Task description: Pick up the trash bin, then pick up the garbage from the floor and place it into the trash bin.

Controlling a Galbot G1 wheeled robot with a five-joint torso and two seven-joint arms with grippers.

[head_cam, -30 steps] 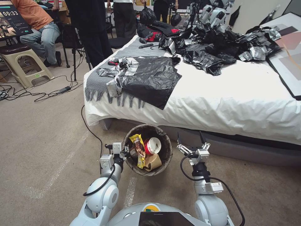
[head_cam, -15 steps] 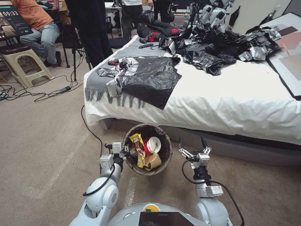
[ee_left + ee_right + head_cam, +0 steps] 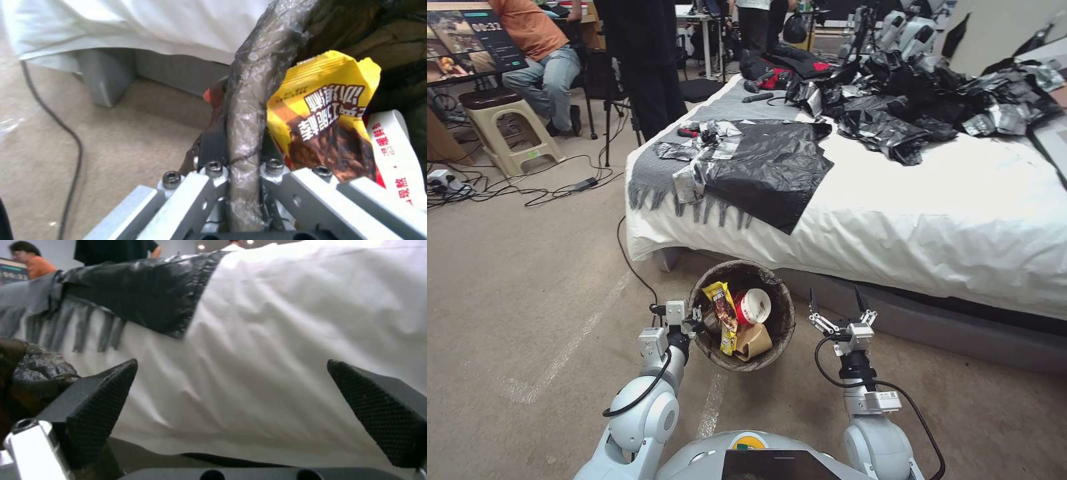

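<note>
The trash bin (image 3: 742, 315) sits at lower centre of the head view, just in front of the bed (image 3: 934, 220), its dark liner folded over the rim. The left end effector (image 3: 697, 325) is pinched onto that rim at the bin's left edge — the wrist view shows the liner-wrapped rim squeezed between its jaws. Inside lie a yellow wrapper (image 3: 720, 313), a red-and-white cup (image 3: 752, 307) and a brown cardboard piece (image 3: 752, 340). The right end effector (image 3: 837, 307) hovers just right of the bin, fingers spread wide — holding nothing.
</note>
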